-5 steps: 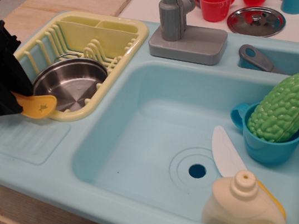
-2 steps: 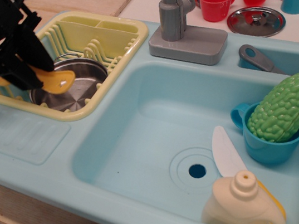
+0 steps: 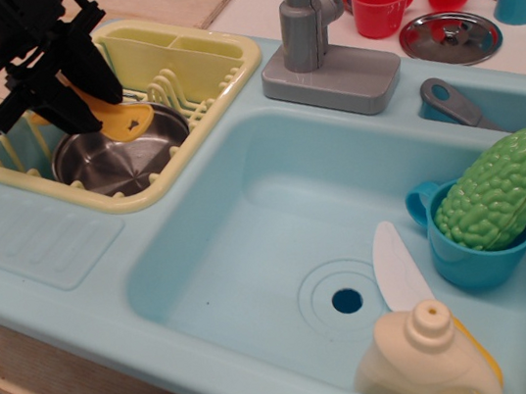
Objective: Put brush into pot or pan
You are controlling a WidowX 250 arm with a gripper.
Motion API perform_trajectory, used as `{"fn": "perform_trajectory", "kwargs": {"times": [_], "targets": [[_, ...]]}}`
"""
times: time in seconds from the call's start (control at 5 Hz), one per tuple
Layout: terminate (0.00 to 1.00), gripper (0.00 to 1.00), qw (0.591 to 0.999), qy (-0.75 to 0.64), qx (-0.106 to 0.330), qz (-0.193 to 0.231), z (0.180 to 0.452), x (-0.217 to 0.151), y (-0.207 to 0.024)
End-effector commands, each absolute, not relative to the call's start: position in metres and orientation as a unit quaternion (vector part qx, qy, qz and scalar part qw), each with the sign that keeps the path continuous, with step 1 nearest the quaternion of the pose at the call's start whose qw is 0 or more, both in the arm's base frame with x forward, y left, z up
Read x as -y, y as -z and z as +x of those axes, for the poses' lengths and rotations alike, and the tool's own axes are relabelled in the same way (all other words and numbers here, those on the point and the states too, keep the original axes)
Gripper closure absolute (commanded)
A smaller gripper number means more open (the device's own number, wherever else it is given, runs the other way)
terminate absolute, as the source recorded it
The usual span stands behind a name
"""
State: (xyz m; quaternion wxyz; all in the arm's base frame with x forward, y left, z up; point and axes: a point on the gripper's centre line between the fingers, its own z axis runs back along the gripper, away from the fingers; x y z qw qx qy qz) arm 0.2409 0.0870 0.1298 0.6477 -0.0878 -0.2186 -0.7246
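The shiny steel pan (image 3: 117, 161) sits in the pale yellow dish rack (image 3: 187, 70) at the left of the sink unit. My black gripper (image 3: 70, 95) is shut on the yellow-orange brush (image 3: 126, 120) and holds it just above the pan's far side. The brush's rounded handle end with the star hole sticks out to the right over the pan. Its bristles are hidden behind my fingers.
A grey faucet (image 3: 319, 40) stands behind the light blue sink basin (image 3: 279, 234). In the basin lie a white plastic knife (image 3: 395, 266), a cream bottle (image 3: 428, 361) and a blue cup (image 3: 459, 252) holding a green bitter gourd (image 3: 499, 186). A steel lid (image 3: 450, 36) and red cups (image 3: 381, 5) stand at the back right.
My gripper has carried the brush back and to the right, from the rack's front left edge to above the pan.
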Motion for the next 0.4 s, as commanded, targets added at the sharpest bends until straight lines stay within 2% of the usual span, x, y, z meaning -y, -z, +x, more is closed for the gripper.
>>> {"fn": "perform_trajectory", "kwargs": {"times": [0.0, 0.2], "targets": [[0.0, 0.0, 0.624, 0.743, 0.22, -0.099, 0.2513, -0.0885, -0.1367], [1.0, 0.0, 0.624, 0.743, 0.22, -0.099, 0.2513, -0.0885, -0.1367]]}}
